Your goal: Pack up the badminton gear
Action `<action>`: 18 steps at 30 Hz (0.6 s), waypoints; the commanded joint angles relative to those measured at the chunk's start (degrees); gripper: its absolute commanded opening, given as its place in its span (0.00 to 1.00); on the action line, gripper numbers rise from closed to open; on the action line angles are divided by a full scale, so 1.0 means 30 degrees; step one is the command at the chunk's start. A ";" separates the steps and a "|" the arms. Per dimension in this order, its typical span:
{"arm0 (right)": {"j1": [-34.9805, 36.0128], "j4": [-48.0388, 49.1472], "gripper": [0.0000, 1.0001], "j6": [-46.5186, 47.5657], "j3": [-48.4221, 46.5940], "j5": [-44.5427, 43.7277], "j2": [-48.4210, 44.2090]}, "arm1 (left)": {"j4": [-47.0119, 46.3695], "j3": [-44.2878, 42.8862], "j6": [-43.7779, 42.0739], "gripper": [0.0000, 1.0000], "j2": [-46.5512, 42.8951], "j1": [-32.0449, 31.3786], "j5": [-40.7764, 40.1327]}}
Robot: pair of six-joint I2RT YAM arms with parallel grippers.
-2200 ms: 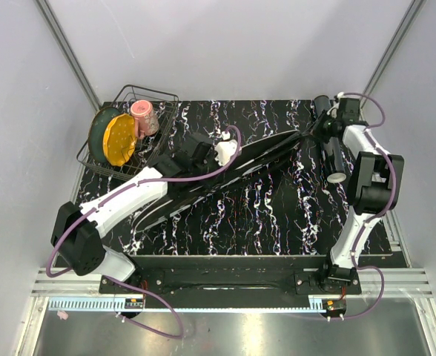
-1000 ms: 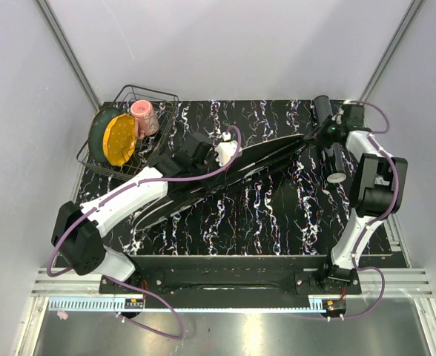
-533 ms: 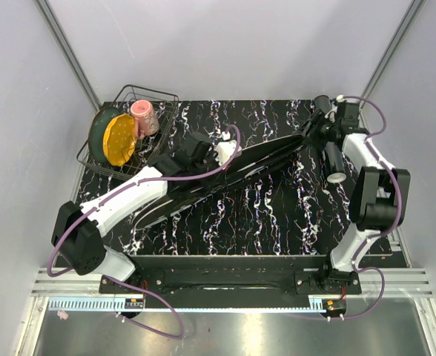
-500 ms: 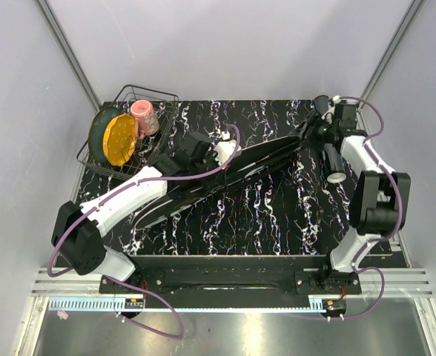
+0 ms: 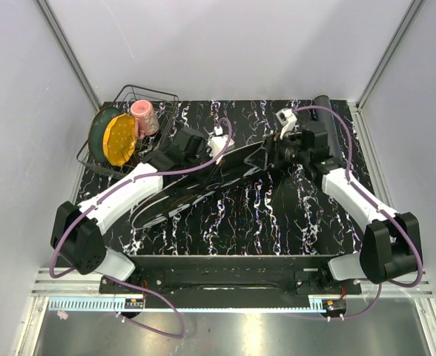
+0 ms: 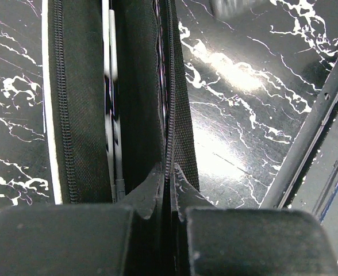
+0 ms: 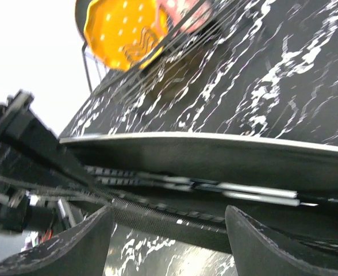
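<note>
Between the pinched-together fingers of the left end effector (image 6: 168,171) sits the zipper edge of the bag (image 6: 77,86), so this end effector is clamped on the bag's cloth. Just beyond its tips, inside the opened bag, lie two rackets (image 6: 107,86); only their thin shafts show. The right end effector (image 7: 168,217) has its fingers wide apart and holds nothing. The bag's open mouth lies just ahead of it, with the shafts visible within.

The bag looks like soft, light woven cloth with a stiffer piped rim. It will probably sag wherever it is unsupported, so the zipper edge or rim seems a better place to pinch than the flat panel. The rackets should be light and stiff, with delicate strings, and are best taken by the shaft or handle. Behind the right end effector, partly under its arm, the tube (image 5: 328,106) lies on the desk (image 5: 277,215). Rigid, smooth and round, it is likely to roll and is best gripped across its middle.

Counted: one bag, two rackets, one tube, no shuttlecocks in sight. Well off to the left of the left end effector, one basket (image 5: 162,96) holds a yellow plate (image 5: 119,139), a green plate (image 5: 99,126) and a cup (image 5: 144,116).
</note>
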State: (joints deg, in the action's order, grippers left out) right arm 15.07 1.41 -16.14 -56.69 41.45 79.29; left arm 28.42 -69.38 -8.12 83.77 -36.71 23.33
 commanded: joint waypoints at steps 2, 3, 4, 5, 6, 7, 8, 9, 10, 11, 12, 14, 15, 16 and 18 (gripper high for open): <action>0.1538 0.1112 0.83 0.2857 0.0906 0.0306 -0.1174 | -0.1653 -0.0661 -0.0485 0.00 -0.1144 0.0458 0.2445; 0.1684 0.0967 0.83 0.3644 0.0936 0.0101 -0.1146 | -0.1682 -0.0603 -0.0516 0.01 -0.1203 0.0488 0.2737; 0.1889 0.0879 0.83 0.3942 0.0907 0.0099 -0.1029 | -0.1711 -0.0602 -0.0545 0.01 -0.1203 0.0488 0.2856; 0.1978 0.0936 0.83 0.4148 0.0907 0.0041 -0.0912 | -0.1740 -0.0602 -0.0632 0.01 -0.1232 0.0488 0.2973; 0.2066 0.1139 0.82 0.4411 0.0849 -0.0018 -0.0795 | -0.1741 -0.0544 -0.0662 0.02 -0.1233 0.0517 0.3149; 0.2356 0.1141 0.82 0.4646 0.0790 -0.0105 -0.0591 | -0.1741 -0.0544 -0.0663 0.02 -0.1262 0.0488 0.3150; 0.2504 0.1170 0.81 0.4851 0.0761 -0.0309 -0.0444 | -0.1770 -0.0544 -0.0721 0.02 -0.1262 0.0488 0.3121; 0.2622 0.1142 0.80 0.5288 0.0529 -0.0369 -0.0355 | -0.1770 -0.0486 -0.0721 0.02 -0.1262 0.0517 0.3121; 0.2855 0.0851 0.79 0.5815 0.0294 -0.0283 -0.0006 | -0.1828 -0.0456 -0.0750 0.02 -0.1291 0.0488 0.3150; 0.3002 0.0558 0.78 0.6139 0.0060 -0.0253 0.0171 | -0.1828 -0.0456 -0.0750 0.03 -0.1291 0.0488 0.3121; 0.3149 -0.0025 0.76 0.6896 -0.0349 -0.0253 0.0347 | -0.1858 -0.0427 -0.0721 0.03 -0.1262 0.0488 0.3092; 0.3384 -0.0147 0.73 0.7690 -0.0470 -0.0574 0.0699 | -0.1858 -0.0485 -0.0750 0.03 -0.1204 0.0517 0.3091; 0.3385 0.0113 0.70 0.7869 -0.0412 -0.0575 0.0874 | -0.1858 -0.0485 -0.0721 0.03 -0.1203 0.0488 0.3034; 0.3414 0.0290 0.67 0.8016 -0.0382 -0.0575 0.0992 | -0.1887 -0.0514 -0.0721 0.04 -0.1174 0.0488 0.3004; 0.3472 0.0234 0.59 0.8514 -0.0499 -0.0458 0.1168 | -0.1858 -0.0543 -0.0663 0.04 -0.1145 0.0517 0.2946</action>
State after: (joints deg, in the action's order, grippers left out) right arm 24.84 1.04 3.66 -55.61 40.91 81.71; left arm 28.58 -69.38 -9.23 83.59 -35.27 29.10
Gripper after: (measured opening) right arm 0.648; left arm 0.047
